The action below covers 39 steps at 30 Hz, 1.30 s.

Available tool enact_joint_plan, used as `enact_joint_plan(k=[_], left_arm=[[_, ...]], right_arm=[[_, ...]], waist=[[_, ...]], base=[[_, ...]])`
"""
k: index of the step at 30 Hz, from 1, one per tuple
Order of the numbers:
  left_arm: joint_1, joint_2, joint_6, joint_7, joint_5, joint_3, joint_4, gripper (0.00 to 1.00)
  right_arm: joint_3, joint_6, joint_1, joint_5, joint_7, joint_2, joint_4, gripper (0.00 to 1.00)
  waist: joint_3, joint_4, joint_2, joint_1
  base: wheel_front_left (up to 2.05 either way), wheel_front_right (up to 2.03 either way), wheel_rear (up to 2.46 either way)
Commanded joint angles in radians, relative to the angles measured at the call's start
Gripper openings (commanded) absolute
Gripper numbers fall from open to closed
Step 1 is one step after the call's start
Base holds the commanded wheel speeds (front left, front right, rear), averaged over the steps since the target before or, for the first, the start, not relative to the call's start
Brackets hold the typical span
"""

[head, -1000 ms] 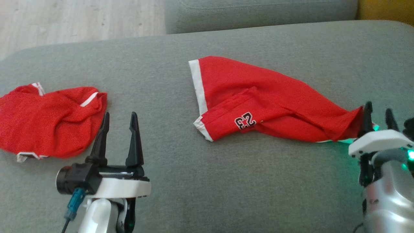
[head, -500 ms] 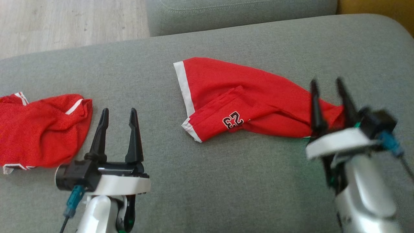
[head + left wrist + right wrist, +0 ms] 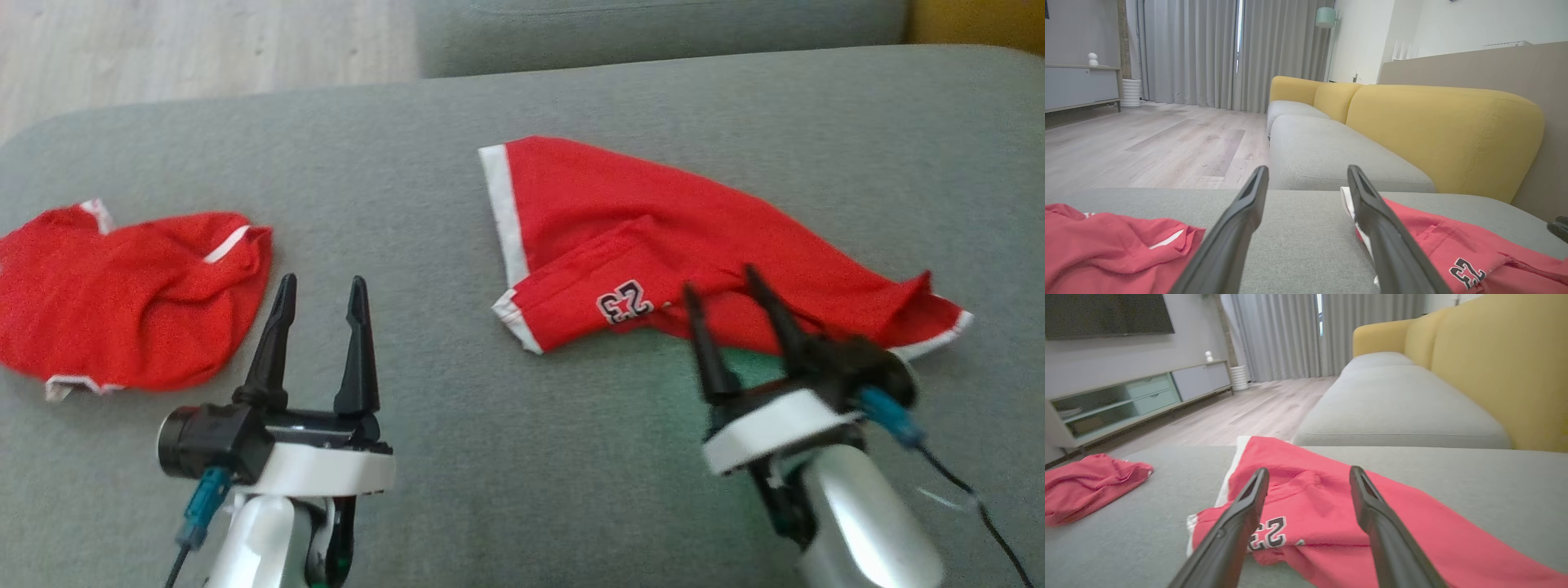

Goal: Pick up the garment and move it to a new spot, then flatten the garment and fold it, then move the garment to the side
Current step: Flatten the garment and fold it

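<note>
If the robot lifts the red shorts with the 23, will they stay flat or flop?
The red shorts would probably flop and dangle, since they lie creased and folded over. They look thin, so likely light. On the grey sofa cushion, a push would probably bunch them.

My head camera looks forward and steeply down on the grey cushion, near enough that my left pincer and right pincer rise from its bottom edge. Each wrist camera sits low behind its own pincer, almost level with the cushion. Each gazes along the fingers toward the yellow backrest and the curtains far beyond the tips. The right wrist camera is close to the numbered red garment, which lies under and past its tips. All three views share that garment and the crumpled red cloth out to the left of my left pincer.
</note>
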Motion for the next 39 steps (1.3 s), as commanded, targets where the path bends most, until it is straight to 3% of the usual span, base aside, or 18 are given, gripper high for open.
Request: enact_joint_plan(k=[1, 12, 24, 25, 26, 33, 39], left_arm=[[-0.051, 0.002, 0.001, -0.005, 0.001, 0.021, -0.03, 1.0], [-0.075, 0.002, 0.012, -0.005, -0.027, -0.022, -0.017, 1.0], [-0.089, 0.002, 0.033, -0.005, -0.049, -0.061, -0.015, 1.0], [-0.088, 0.002, 0.034, -0.005, -0.049, -0.061, -0.015, 1.0], [-0.087, 0.002, 0.034, -0.005, -0.049, -0.061, -0.016, 1.0], [-0.085, 0.002, 0.039, -0.005, -0.048, -0.052, -0.015, 1.0], [-0.087, 0.002, 0.039, -0.005, -0.05, -0.062, -0.019, 1.0]], right_arm=[[0.06, 0.007, -0.063, -0.018, 0.021, 0.005, -0.019, 1.0], [0.309, 0.007, -0.234, -0.077, 0.171, 0.005, 0.163, 1.0], [0.365, 0.007, -0.382, -0.131, 0.246, 0.004, 0.495, 1.0], [0.366, 0.007, -0.387, -0.125, 0.24, 0.005, 0.506, 0.38], [0.364, 0.007, -0.393, -0.117, 0.228, 0.005, 0.511, 0.0], [0.275, 0.007, -0.471, -0.053, 0.125, 0.005, 0.495, 0.0], [0.091, 0.007, -0.592, -0.011, 0.07, -0.016, 0.482, 0.0]], waist=[[0.015, 0.03, -0.0001, 0.0], [0.053, 0.134, -0.0001, 0.0], [0.085, 0.235, -0.0001, 0.0], [0.085, 0.237, -0.0001, 0.0], [0.086, 0.237, -0.0001, 0.0], [0.079, 0.208, -0.0001, 0.0], [0.078, 0.183, -0.0001, 0.0]], base=[[0.0, 0.0, 0.0], [0.0, 0.0, 0.0], [0.0, 0.0, 0.0], [0.0, 0.0, 0.0], [0.0, 0.0, 0.0], [0.0, 0.0, 0.0], [0.0, 0.0, 0.0]])
